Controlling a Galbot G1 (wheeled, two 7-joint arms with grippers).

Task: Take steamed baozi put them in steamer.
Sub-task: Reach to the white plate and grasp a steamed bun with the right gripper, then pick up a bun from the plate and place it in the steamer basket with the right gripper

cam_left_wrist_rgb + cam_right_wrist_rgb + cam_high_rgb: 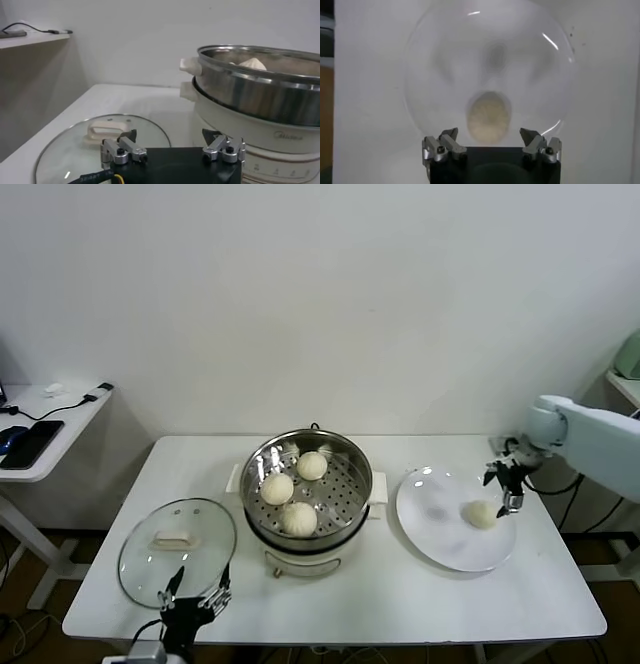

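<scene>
The steel steamer (345,519) stands mid-table on its cream base and holds three baozi (277,488) (312,465) (299,519) on its perforated tray. One more baozi (481,514) lies on the white plate (440,539) at the right; in the right wrist view it (488,118) sits between and just beyond the fingers. My right gripper (508,488) is open and empty, right above the plate's far right edge, close to that baozi. My left gripper (196,595) is open and empty at the table's front left, next to the steamer (260,95).
A round glass lid (177,551) with a white handle lies flat at the front left, just behind the left gripper, and shows in the left wrist view (100,145). A side table (45,429) with phones and cables stands far left.
</scene>
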